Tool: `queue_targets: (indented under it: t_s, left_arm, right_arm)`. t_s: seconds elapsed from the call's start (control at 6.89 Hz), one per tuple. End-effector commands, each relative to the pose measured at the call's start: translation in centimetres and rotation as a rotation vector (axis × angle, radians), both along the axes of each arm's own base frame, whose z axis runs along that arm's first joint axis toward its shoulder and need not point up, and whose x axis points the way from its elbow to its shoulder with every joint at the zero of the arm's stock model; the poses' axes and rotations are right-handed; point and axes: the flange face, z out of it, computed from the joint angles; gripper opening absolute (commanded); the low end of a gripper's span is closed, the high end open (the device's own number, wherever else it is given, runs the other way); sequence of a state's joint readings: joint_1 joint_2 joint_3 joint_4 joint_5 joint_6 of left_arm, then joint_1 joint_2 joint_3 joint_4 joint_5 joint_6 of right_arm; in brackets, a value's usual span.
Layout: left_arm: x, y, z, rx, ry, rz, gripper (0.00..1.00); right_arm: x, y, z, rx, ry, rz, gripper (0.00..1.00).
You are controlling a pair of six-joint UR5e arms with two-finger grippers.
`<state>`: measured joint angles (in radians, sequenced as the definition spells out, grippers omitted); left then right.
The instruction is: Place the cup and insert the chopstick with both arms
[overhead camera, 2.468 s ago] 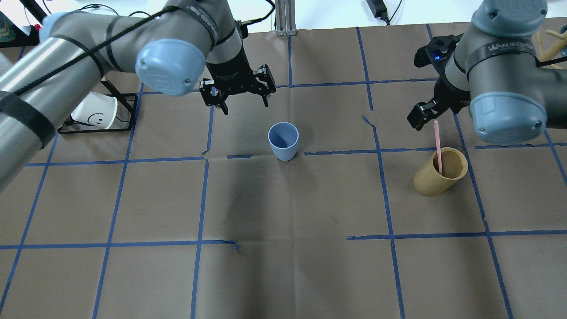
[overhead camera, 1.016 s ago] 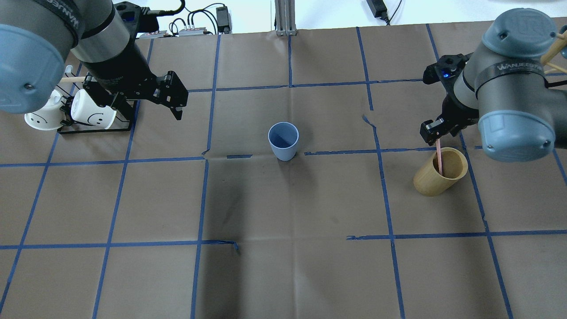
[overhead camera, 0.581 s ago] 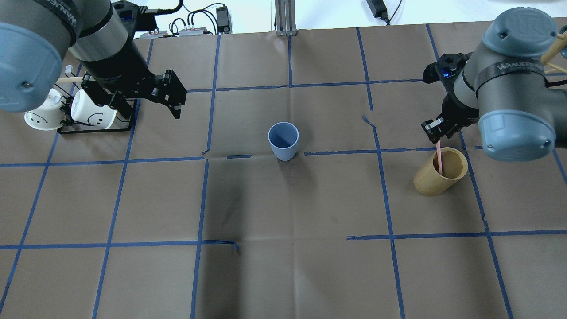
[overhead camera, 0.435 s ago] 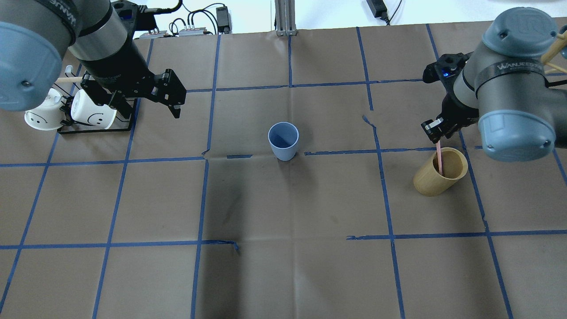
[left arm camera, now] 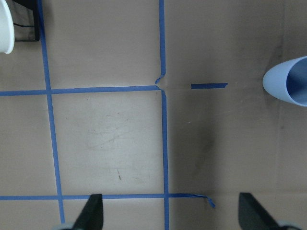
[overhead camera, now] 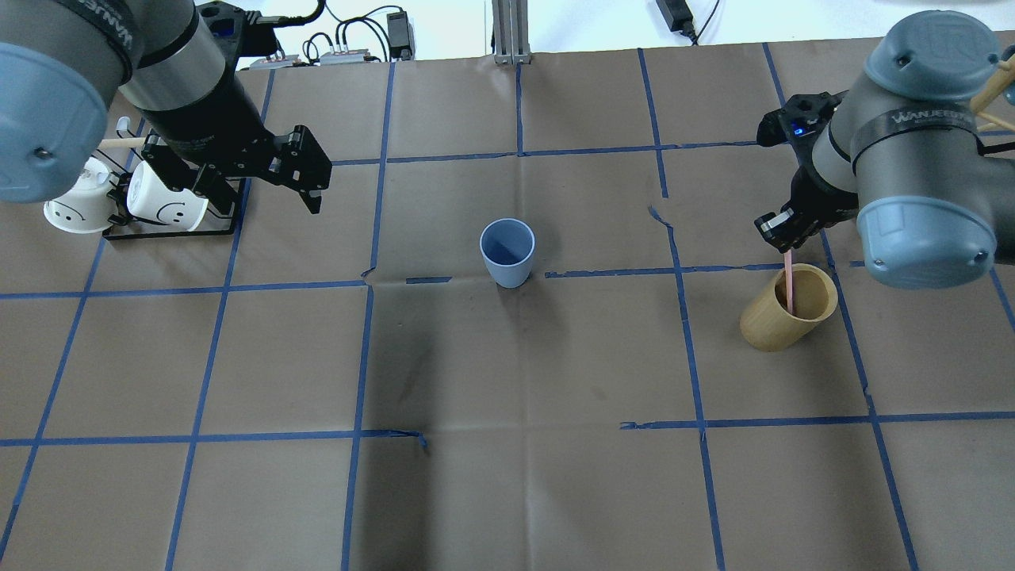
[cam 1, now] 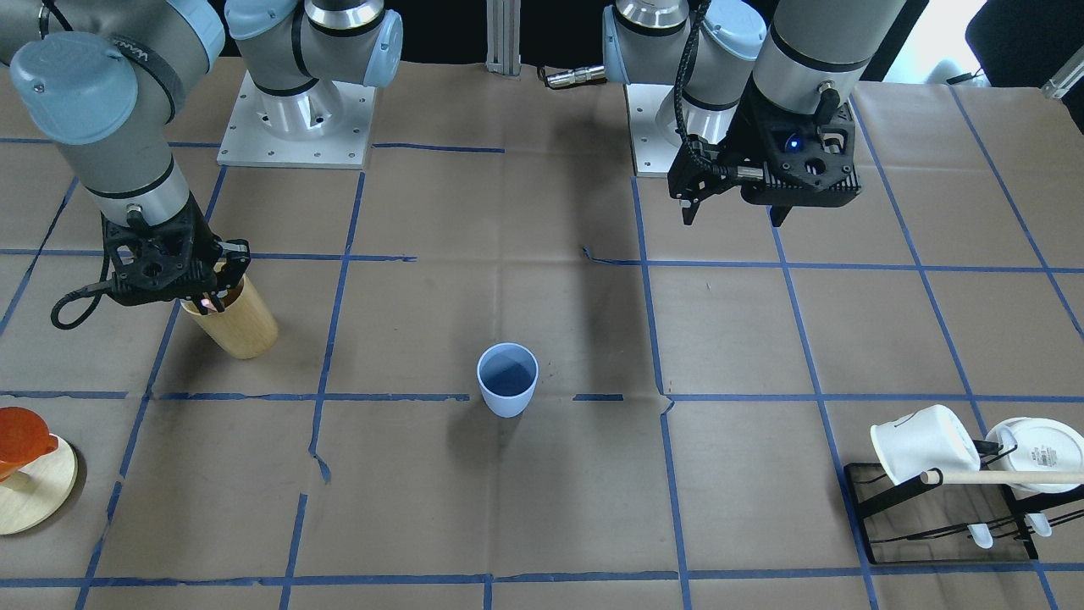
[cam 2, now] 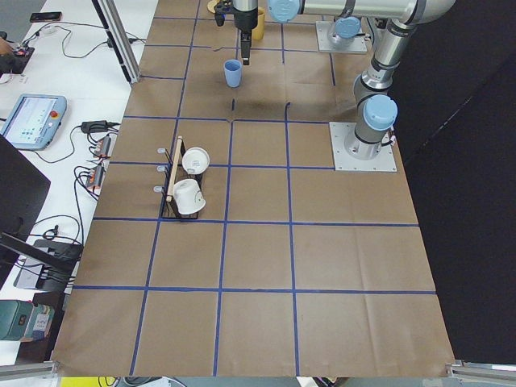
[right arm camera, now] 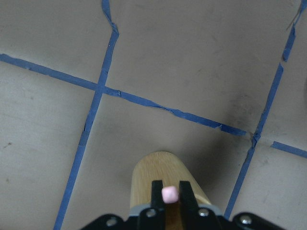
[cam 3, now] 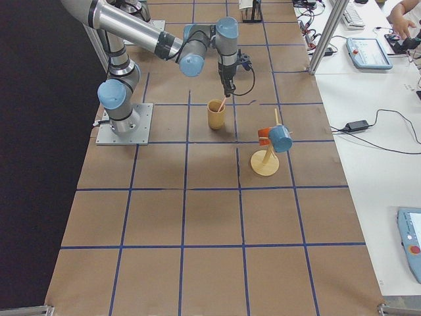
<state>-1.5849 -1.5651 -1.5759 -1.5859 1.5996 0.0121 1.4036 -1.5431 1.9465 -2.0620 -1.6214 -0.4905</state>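
The light-blue cup (overhead camera: 507,252) stands upright and empty mid-table; it also shows in the front view (cam 1: 507,379) and at the right edge of the left wrist view (left arm camera: 288,86). One pale-pink chopstick (overhead camera: 789,281) stands in the tan wooden cup (overhead camera: 789,313). My right gripper (overhead camera: 783,238) is shut on the chopstick's top end (right arm camera: 169,194), just above the wooden cup (right arm camera: 158,175). My left gripper (overhead camera: 258,194) is open and empty, hovering left of the blue cup; its fingertips are wide apart in the wrist view (left arm camera: 172,213).
A black wire rack with two white smiley mugs (overhead camera: 158,202) and a long wooden rod stands at the left, close behind my left gripper. A round wooden stand with an orange and a blue cup (cam 3: 270,148) sits beyond the wooden cup.
My left arm has pulled back from behind the blue cup to the left, near the mug rack. My right gripper has come down onto the chopstick's top and closed on it.
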Motion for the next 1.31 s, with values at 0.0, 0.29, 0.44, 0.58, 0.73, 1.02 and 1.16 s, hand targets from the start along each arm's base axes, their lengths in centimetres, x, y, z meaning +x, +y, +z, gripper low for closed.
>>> queue_targets:
  t_s: [0.0,0.29,0.44,0.58,0.73,1.02,1.16]
  left_arm:
    - [0.0,0.1,0.1,-0.002,-0.002,0.000,1.00]
    - [0.1,-0.1,0.0,-0.001,0.003,0.000,1.00]
    - [0.1,0.3,0.1,0.000,-0.003,-0.009,1.00]
    - [0.1,0.3,0.2,-0.002,-0.003,-0.009,1.00]
    - [0.1,0.3,0.3,-0.002,-0.003,-0.009,1.00]
    - [0.2,0.4,0.3,0.012,-0.014,-0.014,1.00]
    - [0.2,0.4,0.2,0.012,-0.016,-0.014,1.00]
  right_arm:
    - [0.1,-0.4,0.8,-0.017,-0.010,-0.005,0.20]
    - [0.0,-0.4,1.4,-0.024,-0.006,-0.008,0.14]
    - [0.0,-0.4,1.5,-0.015,-0.002,-0.010,0.10]
    - [-0.1,-0.6,2.4,-0.002,-0.001,-0.010,0.08]
    - [-0.2,-1.1,4.2,0.006,-0.002,-0.010,0.08]
    - [-0.4,-2.3,8.4,-0.021,0.002,-0.012,0.07]
    - [-0.4,-2.5,10.0,-0.016,-0.003,-0.013,0.06]
